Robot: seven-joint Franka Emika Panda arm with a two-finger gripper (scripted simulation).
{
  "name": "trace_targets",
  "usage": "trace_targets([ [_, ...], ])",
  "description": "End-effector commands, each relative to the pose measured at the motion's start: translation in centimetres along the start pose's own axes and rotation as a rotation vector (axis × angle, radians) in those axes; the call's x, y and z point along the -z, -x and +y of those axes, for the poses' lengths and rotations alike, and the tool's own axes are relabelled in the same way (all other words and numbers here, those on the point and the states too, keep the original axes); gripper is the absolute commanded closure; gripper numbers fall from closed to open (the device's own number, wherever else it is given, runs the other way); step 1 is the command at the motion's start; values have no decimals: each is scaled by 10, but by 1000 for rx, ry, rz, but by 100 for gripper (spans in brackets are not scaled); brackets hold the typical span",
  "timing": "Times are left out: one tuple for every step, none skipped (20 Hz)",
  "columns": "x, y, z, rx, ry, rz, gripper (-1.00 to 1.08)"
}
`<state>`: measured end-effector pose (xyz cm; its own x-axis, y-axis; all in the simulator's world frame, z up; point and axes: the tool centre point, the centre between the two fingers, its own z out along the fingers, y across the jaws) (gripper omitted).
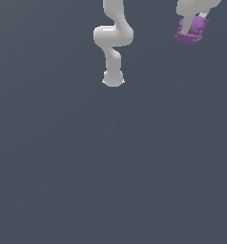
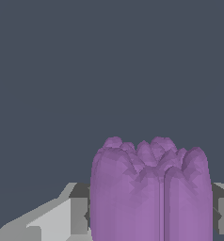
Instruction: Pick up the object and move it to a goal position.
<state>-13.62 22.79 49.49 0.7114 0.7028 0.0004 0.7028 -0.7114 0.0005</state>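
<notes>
Hand (image 1: 194, 21) clenched on purple object (image 1: 192, 30) (lumpy end away from wrist cam), long axis betw. fingers (image 2: 79, 214).

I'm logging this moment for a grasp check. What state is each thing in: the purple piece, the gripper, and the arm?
purple lumpy object: held between the gripper's fingers, its bumpy end pointing away from the wrist.
gripper: shut on the purple lumpy object, at the exterior view's upper right.
fingers: one on each side of the object, pressed against it.
arm: bent, its base standing on the grey surface.
</notes>
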Motion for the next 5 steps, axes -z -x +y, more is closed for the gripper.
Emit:
trace_targets([
  [5,-2,-2,-1,-1,0,108],
  [6,-2,-2,-1,-1,0,108],
  [6,-2,-3,-1,-1,0,108],
  [7,-3,-3,-1,-1,0,108],
  [7,-3,-3,-1,-1,0,108],
])
